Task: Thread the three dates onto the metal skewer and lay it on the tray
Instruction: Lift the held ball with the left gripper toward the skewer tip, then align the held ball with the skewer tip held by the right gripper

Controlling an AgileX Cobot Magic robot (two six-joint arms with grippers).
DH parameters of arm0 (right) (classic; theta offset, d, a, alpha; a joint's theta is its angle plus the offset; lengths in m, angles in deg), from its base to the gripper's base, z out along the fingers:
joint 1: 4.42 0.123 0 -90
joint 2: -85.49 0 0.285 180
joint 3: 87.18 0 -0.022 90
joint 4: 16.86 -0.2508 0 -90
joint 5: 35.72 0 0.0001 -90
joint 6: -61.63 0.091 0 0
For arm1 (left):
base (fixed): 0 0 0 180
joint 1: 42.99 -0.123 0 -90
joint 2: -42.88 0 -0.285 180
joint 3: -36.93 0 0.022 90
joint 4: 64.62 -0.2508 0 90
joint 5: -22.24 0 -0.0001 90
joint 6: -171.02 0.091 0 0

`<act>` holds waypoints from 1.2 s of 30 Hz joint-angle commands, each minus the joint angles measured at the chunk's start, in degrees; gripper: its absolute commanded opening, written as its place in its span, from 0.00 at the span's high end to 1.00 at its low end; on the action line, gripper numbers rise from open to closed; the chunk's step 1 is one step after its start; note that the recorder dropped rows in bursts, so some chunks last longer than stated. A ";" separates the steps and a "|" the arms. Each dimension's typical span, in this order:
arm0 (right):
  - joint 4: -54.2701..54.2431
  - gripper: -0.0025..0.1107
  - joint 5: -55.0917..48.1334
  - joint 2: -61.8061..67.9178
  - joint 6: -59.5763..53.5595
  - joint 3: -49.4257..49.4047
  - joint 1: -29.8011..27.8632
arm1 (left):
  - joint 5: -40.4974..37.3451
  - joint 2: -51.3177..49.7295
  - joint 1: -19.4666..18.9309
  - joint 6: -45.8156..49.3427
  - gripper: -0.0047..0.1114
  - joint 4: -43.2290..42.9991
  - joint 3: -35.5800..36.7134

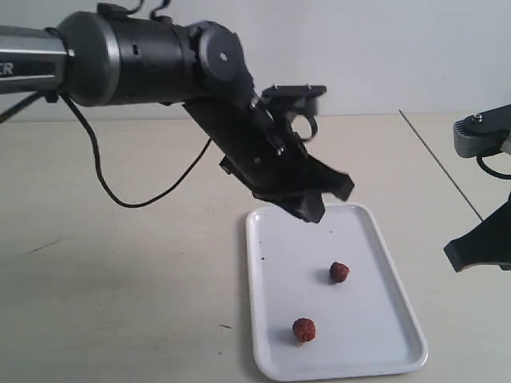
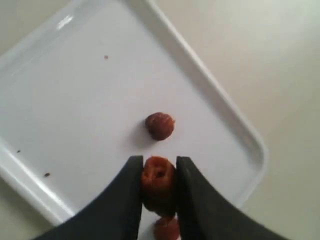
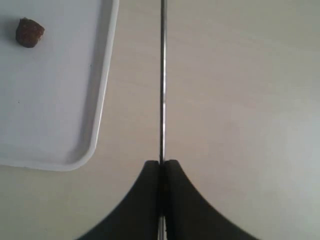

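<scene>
faintly, perhaps "er" (image 1: 6, 69) on arm (image 1: 120, 56) of left claw (image 2: 158, 162)

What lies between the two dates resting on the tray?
Nothing: the exterior view shows only bare white tray between the farther date and the nearer date.

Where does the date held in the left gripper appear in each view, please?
Exterior view: not visible, hidden by the left gripper.
Left wrist view: lower middle of the picture, the date pinched between the fingers.
Right wrist view: not in it.
Shared landmark: the white tray, in all three.
</scene>
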State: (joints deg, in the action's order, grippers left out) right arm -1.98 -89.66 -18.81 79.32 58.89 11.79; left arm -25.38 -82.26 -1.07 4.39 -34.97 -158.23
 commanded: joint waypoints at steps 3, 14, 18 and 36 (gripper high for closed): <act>-5.72 0.98 -0.07 -0.18 -5.60 0.51 -0.19 | -2.27 0.76 -7.26 20.53 0.76 37.08 -0.31; -13.24 0.98 0.75 -0.18 -12.39 0.51 -0.19 | -5.63 0.65 -9.95 29.55 0.76 56.40 -0.31; -14.88 0.98 1.63 -0.18 -13.78 0.51 -0.19 | -3.45 0.65 -9.95 31.81 0.76 57.06 -0.31; -17.80 0.98 5.55 -6.64 -16.56 0.02 -0.19 | 9.96 0.65 -11.57 32.65 0.76 61.28 -0.31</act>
State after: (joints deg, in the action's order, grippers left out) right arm -18.05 -85.01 -25.10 64.80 58.92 11.79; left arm -15.97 -82.14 -12.01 37.03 24.92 -158.23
